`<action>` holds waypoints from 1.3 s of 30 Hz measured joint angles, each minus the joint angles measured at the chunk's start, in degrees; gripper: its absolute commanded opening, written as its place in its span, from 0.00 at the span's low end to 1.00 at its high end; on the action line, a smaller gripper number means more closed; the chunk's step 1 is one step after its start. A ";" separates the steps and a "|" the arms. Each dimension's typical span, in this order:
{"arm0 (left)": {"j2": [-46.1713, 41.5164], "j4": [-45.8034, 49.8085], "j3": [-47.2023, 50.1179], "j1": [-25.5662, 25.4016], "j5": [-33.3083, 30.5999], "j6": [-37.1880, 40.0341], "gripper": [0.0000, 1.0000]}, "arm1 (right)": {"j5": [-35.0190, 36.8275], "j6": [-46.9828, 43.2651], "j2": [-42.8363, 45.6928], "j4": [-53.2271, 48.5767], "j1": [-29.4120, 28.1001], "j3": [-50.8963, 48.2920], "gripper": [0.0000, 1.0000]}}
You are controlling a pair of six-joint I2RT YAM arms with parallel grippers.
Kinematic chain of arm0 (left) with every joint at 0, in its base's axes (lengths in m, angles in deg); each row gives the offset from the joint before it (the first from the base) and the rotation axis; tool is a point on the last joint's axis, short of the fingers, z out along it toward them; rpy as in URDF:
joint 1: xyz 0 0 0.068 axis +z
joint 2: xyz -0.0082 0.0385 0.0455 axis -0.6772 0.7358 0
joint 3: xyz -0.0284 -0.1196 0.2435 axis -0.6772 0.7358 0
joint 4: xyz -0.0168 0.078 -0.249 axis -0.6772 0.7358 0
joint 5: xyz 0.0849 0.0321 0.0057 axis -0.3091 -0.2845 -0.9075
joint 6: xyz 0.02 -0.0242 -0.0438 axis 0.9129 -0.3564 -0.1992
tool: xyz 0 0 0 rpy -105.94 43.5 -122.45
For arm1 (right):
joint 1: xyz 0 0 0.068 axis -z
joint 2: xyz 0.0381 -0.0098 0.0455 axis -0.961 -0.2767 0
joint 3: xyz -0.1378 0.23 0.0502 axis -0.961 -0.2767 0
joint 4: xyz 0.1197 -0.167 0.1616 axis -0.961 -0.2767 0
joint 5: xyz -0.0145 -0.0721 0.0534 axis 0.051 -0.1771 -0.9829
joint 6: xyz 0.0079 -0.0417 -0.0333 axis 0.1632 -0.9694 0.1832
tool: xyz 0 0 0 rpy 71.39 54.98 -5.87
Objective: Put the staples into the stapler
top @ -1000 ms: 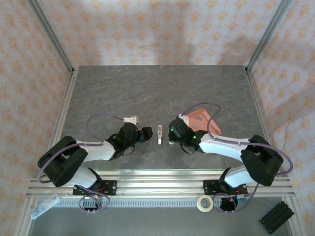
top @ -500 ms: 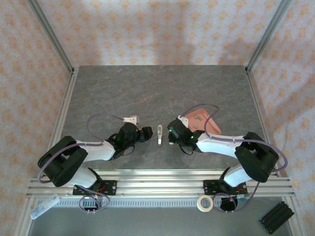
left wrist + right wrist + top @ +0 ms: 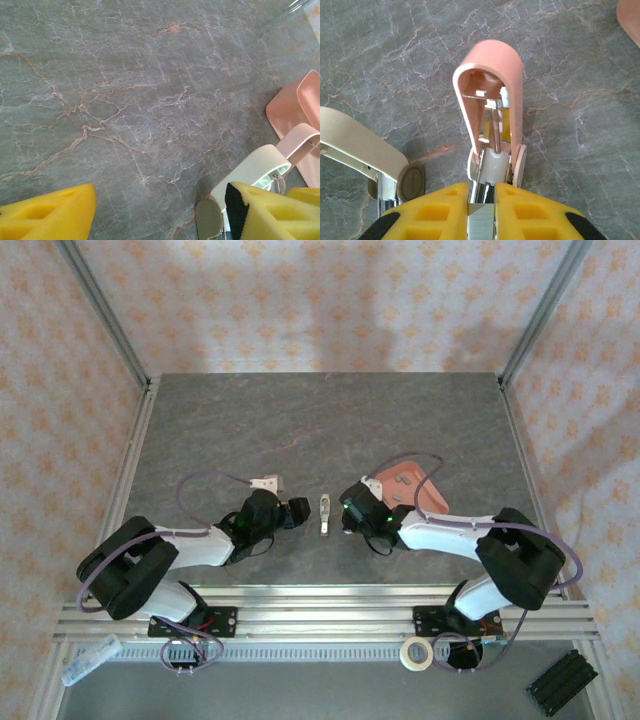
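Observation:
My right gripper (image 3: pixel 481 192) is shut on the hinge end of a pink mini stapler (image 3: pixel 490 95). Its cover is swung open, showing the spring rod and the metal channel. Just to its left stands a cream mini stapler (image 3: pixel 357 142) (image 3: pixel 325 514), also opened; from above it lies between the two grippers. My left gripper (image 3: pixel 160 212) is open low over bare table, and its right finger (image 3: pixel 272 212) is close beside the cream stapler (image 3: pixel 250 172). From above, the left gripper (image 3: pixel 297 512) faces the right gripper (image 3: pixel 348 516). The staples are too small to make out.
A salmon-pink tray (image 3: pixel 408 483) lies behind the right gripper. A small white object (image 3: pixel 267 481) sits behind the left wrist. The dark marbled table (image 3: pixel 320 420) stretches open to the back, with an aluminium rail (image 3: pixel 320 610) at the near edge.
My right arm has dipped slightly with the pink stapler. The left arm has not moved.

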 measured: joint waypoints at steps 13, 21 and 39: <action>0.00 -0.42 0.00 0.00 0.00 -0.11 0.70 | 0.52 0.15 -0.50 -2.36 -1.18 0.13 0.20; 0.00 -0.42 0.00 0.00 0.00 -0.11 0.70 | 1.27 -2.05 -0.81 -4.68 -1.31 1.40 0.20; 0.00 -0.42 0.00 0.00 0.15 -0.11 0.69 | 2.23 -11.41 0.00 -5.77 -1.31 2.93 0.20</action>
